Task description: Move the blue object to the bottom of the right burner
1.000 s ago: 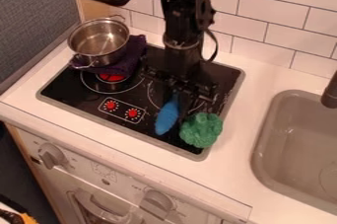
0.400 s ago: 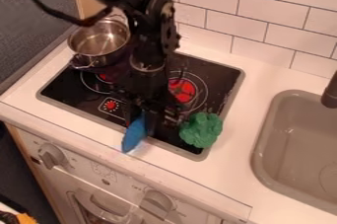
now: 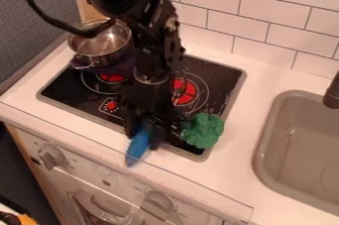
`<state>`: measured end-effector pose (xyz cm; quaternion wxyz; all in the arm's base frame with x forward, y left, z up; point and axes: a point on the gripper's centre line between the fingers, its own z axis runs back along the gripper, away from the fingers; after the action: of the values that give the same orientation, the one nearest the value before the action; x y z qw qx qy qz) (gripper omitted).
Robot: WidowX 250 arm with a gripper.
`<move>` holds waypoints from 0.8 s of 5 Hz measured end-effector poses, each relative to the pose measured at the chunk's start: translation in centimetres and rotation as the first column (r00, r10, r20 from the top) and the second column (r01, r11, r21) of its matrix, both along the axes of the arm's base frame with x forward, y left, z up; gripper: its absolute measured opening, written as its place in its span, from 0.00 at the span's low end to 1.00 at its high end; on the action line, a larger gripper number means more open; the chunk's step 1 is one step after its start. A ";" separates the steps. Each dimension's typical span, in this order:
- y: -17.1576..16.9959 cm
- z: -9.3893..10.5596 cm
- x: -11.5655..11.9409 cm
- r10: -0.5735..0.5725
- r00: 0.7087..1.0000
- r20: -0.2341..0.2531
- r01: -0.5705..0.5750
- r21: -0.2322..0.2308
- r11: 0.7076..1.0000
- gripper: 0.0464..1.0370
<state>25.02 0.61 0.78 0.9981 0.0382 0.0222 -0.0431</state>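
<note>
The black gripper (image 3: 143,132) hangs over the front edge of the stove, left of the green object, shut on the blue object. The elongated blue object (image 3: 138,145) points down out of it, its lower end over the white counter in front of the stove; its upper part is hidden by the gripper. Behind and to the right of the gripper glows the right burner (image 3: 185,93), red with white rings, partly covered by the arm.
A green broccoli-like object (image 3: 202,130) sits on the stove's front right corner. At the back left, a metal pot (image 3: 99,45) stands on purple cloth (image 3: 121,68). The sink (image 3: 298,144) is at the right, a tiled wall behind.
The gripper has carried the blue object left and forward, from in front of the right burner to the stove's front edge. The right burner has come into sight. The green object and pot have not moved.
</note>
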 end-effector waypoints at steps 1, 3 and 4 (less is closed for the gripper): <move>-0.3 1.8 0.5 -0.006 0.998 0.068 0.008 -0.022 1.000 0.97; 0.3 6.2 0.3 0.035 0.981 0.193 -0.019 -0.081 0.997 0.96; 0.5 6.1 0.0 0.004 0.985 0.174 0.010 -0.079 0.997 0.96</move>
<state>25.06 1.06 6.86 0.9969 0.0019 -0.0668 -0.0419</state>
